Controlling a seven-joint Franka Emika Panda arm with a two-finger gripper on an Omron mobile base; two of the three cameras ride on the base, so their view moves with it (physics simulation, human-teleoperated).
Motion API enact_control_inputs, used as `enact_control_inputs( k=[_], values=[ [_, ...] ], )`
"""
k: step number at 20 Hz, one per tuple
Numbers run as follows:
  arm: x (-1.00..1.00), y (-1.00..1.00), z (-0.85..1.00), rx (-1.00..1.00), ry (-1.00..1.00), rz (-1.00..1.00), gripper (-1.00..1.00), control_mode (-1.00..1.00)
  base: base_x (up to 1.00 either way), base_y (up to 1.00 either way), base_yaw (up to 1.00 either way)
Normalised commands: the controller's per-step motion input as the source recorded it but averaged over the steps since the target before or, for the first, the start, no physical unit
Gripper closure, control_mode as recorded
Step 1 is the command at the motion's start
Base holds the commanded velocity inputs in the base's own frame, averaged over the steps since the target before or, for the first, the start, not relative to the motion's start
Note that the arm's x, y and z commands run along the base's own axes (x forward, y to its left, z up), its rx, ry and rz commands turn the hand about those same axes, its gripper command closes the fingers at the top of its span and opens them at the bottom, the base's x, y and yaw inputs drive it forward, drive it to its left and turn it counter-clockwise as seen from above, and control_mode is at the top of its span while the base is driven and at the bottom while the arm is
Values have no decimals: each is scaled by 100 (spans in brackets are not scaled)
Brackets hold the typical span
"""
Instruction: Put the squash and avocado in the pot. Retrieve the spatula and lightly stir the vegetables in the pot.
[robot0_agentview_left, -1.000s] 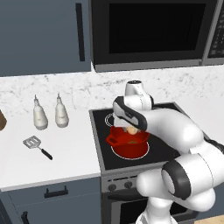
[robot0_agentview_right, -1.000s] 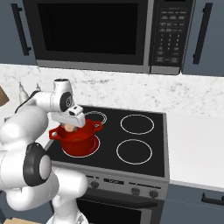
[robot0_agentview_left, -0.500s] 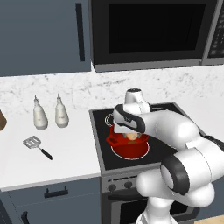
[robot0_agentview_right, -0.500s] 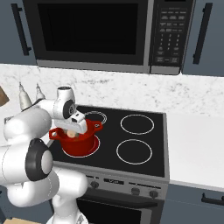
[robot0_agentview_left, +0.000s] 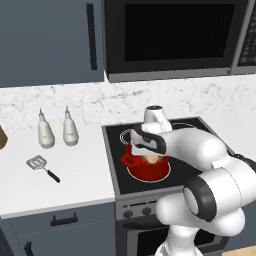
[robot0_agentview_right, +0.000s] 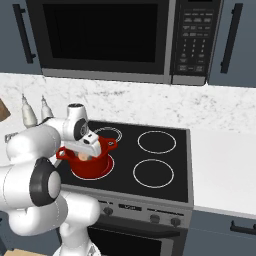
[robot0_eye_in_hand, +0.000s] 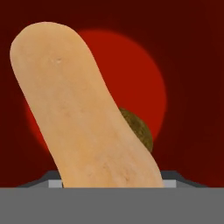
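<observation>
Left base view: the bright red round pot with loop handles (robot0_agentview_left: 148, 167) sits on the front left burner of the black glass stovetop (robot0_agentview_left: 195, 131), near the stove's left edge. The white arm's two-finger gripper (robot0_agentview_left: 149, 151) hangs directly over the pot's mouth, and a pale tan piece of the elongated butternut squash (robot0_agentview_left: 151, 159) shows just under it, inside the rim. On the white marble counter (robot0_agentview_left: 75, 170) to the left, the small spatula with a slotted silver head and thin black handle (robot0_agentview_left: 42, 167) lies towards the front edge, well apart from the pot, untouched. Two white shaker bottles (robot0_agentview_left: 55, 130) stand near the back wall.

Right base view: the same pot (robot0_agentview_right: 89, 159) is at the stove's front left corner, with the gripper (robot0_agentview_right: 91, 145) low over it and the squash (robot0_agentview_right: 84, 156) showing within the rim.

Hand view: the squash (robot0_eye_in_hand: 83, 109) fills the middle, rising from between the fingertips, so the jaws appear clamped on it, held wide by its girth. Behind it the round dark brown-green avocado (robot0_eye_in_hand: 139, 129) rests on the pot's red floor (robot0_eye_in_hand: 144, 70). The squash seems to be held here for release beside the avocado.
</observation>
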Motion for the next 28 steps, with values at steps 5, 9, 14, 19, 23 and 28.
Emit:
enact_control_inputs(
  k=[5,9,14,19,23,28],
  values=[
    [5,0,-13,0,0,0,100,-100,0,0,0],
    [0,0,0,1,0,0,-100,-100,0,0,0],
    [0,0,15,4,0,0,-100,-100,0,0,0],
    [0,0,43,0,-1,0,-100,-100,0,0,0],
    [-1,0,50,0,-2,0,-100,-100,0,0,0],
    [-15,3,67,0,-10,0,-100,-100,0,0,0]
  ],
)
